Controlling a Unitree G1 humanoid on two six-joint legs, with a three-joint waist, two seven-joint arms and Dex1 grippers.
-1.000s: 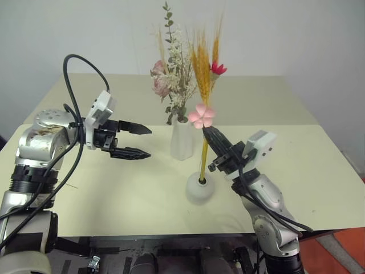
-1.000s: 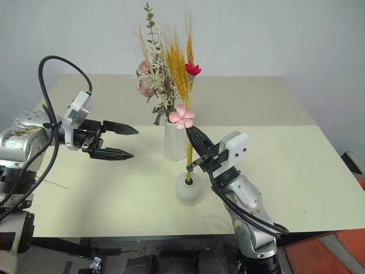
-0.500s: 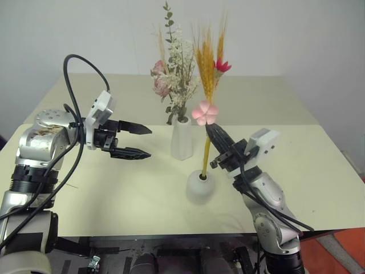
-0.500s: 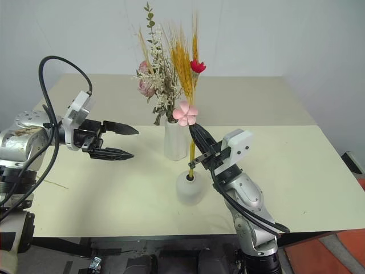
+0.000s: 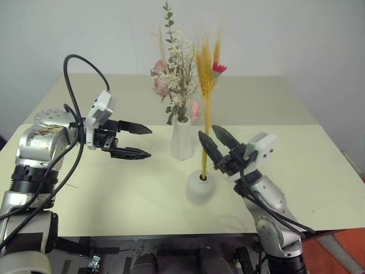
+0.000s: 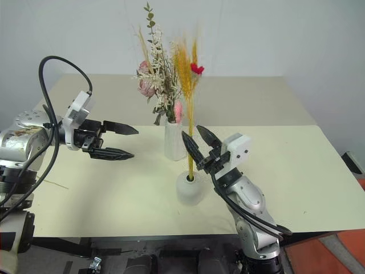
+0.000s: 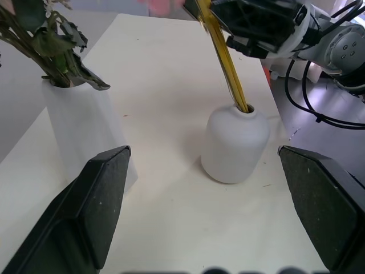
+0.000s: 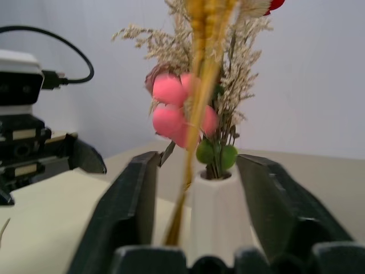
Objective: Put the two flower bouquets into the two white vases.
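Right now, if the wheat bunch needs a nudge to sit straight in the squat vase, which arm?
Right. The right gripper stands open around the wheat bunch just above the squat vase. The left gripper hangs open well off, beyond the tall vase.

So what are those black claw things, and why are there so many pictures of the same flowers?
Those claws are a robot's two hands, called grippers. Two pictures come from cameras in its head, looking down over a pale table. The other two come from cameras on its wrists, looking along its fingers.

On the table stand a tall white vase holding a bushy bunch with pink roses, and a short round vase holding a slim yellow wheat bunch.

The right gripper is open around the wheat bunch's stalk, not squeezing it, so the stalk stands in the vase by itself. The left gripper is open too, in the air beside the tall vase, holding nothing.
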